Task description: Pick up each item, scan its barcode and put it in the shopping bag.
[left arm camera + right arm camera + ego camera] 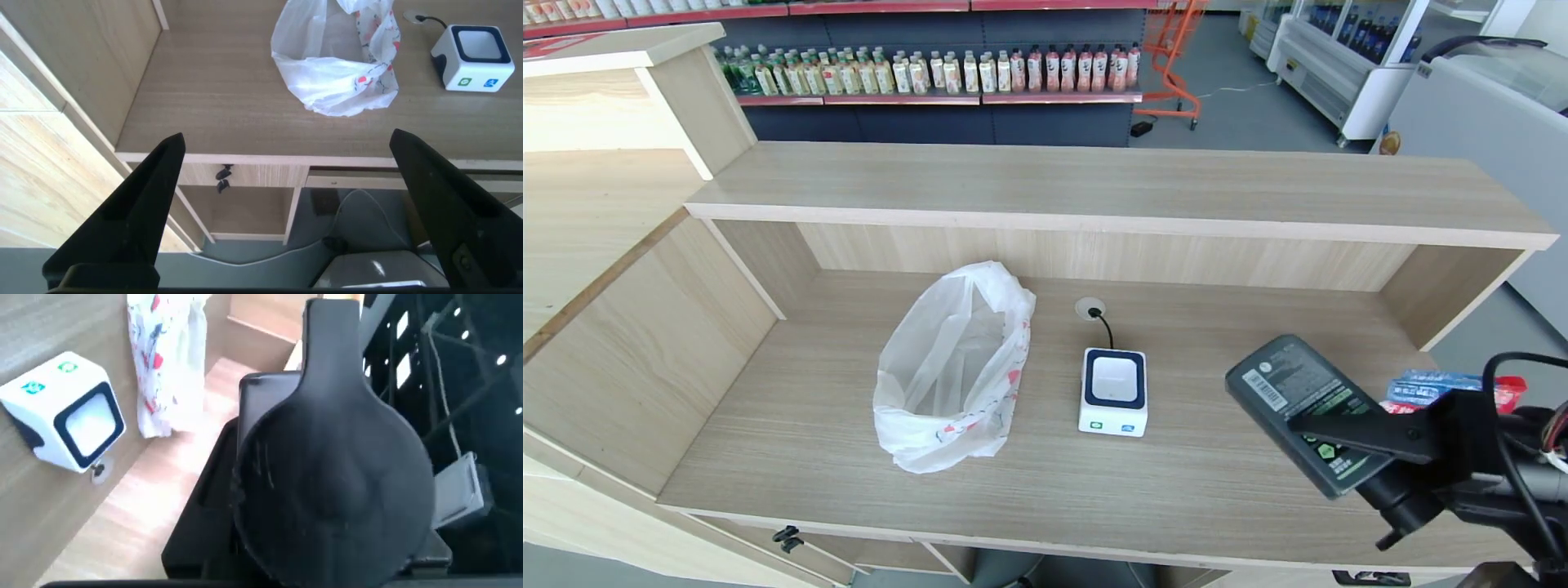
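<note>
Right end effector [1319,433] up close at the near right of the desk [1176,498], clamped on a flat dark pack [1290,380]. One black finger [1364,433] lies across the pack's upper face. The pack is held in the air, tilted, its white barcode label [1265,389] facing up at the far corner. It hangs to the right of the scanner [1113,390], apart from it.

Over to the scanner: a small white box with a dark-framed window on top, sitting mid-desk, its black cable [1104,328] running back to a round hole [1089,308] in the desk. Just to its left lies the shopping bag [956,367], white plastic with red print, mouth open and facing up, nothing visible inside.

Behind the right arm, at the desk's right edge, a blue packet [1425,385] and a red one [1512,390] lie side by side.

Left end effector [286,212] now: its two fingers [151,204] stand wide apart, gripping nothing, out in front of the desk's near edge, with the bag and scanner well beyond.
</note>
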Motion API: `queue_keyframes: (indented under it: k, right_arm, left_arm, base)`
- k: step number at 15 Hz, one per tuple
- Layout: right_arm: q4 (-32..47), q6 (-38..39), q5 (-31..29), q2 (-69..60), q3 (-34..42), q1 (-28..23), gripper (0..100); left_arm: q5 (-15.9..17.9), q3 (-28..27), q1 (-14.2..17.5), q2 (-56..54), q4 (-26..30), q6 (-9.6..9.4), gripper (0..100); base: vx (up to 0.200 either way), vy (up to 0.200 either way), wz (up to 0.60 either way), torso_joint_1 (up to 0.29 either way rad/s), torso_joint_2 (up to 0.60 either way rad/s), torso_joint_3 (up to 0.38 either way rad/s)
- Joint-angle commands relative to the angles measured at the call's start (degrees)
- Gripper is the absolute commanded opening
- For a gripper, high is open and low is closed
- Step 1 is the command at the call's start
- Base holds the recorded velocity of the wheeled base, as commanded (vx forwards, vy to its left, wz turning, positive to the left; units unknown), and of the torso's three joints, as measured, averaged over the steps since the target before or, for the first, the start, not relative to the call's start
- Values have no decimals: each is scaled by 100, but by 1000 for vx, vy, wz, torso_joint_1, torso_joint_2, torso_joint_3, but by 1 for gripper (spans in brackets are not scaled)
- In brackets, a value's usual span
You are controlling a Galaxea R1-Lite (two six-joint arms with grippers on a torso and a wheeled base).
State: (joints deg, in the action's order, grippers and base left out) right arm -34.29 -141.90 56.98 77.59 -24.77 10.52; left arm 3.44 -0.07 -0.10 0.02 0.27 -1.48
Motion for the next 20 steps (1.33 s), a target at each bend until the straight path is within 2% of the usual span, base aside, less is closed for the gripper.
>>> queue_keyframes:
  k: [1,3,5,8,9,10,14,20]
  right_arm:
    - [713,-892,463,467,174,293,0]
    - [1267,-1349,498,494,183,301,0]
    - [1337,-1560,885,538,95,425,0]
    - [757,-1630,920,880,-80,864,0]
    - [371,-1622,920,1179,-230,1312,0]
    - [239,-1622,920,1390,-274,1497,0]
    - [133,-1622,920,1733,-274,1681,0]
    - [133,-1622,920,2076,-450,1699,0]
  left_arm:
    - [-10,-1,1,-2,0,-2,100]
    - [-1,-1,1,-2,0,-2,100]
    - [-1,-1,1,-2,0,-2,100]
    - [-1,-1,1,-2,0,-2,100]
    - [-1,-1,1,-2,0,-2,100]
    - [-1,7,1,-2,0,-2,100]
    - [-1,-1,1,-2,0,-2,100]
    - [-1,-1,1,6,0,-2,100]
  base:
    - [0,0,0,0,0,0]
    - [0,0,0,0,0,0]
    - [0,0,0,0,0,0]
    - [0,0,0,0,0,0]
    - [0,0,0,0,0,0]
    - [0,0,0,0,0,0]
    - [0,0,0,0,0,0]
    - [0,0,0,0,0,0]
